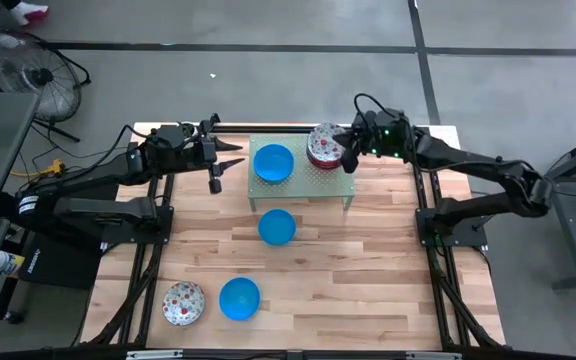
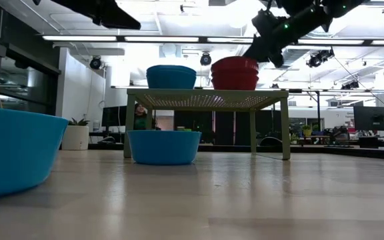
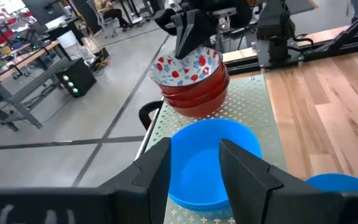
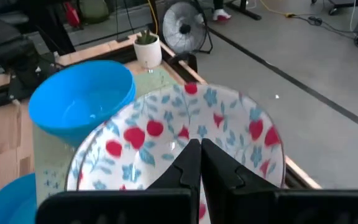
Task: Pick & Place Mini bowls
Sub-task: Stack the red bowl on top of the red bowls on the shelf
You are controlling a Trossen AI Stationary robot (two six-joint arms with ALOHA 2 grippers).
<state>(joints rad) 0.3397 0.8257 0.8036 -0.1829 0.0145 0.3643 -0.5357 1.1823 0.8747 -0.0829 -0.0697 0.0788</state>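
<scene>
Progress: looks roughly halfway. A floral bowl stack (image 1: 324,146) and two stacked blue bowls (image 1: 273,162) sit on the green rack (image 1: 338,182), upper middle of the high view.
Left to do: three bowls on the wooden surface (image 1: 368,280) — blue (image 1: 277,227), blue (image 1: 239,298), floral (image 1: 183,303).
Right pincer (image 4: 200,163): pinched shut, empty, over the floral stack.
Left pincer (image 3: 194,171): partly open, holding nothing, by the rack's blue bowls.
Writing: none readable.

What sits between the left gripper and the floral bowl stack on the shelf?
Two stacked blue bowls on the shelf, between left gripper and floral stack; clearest in the high view.

Four blue mini bowls (image 1: 274,163), one floral stack (image 1: 324,146), one lone floral bowl (image 1: 182,303)
</scene>
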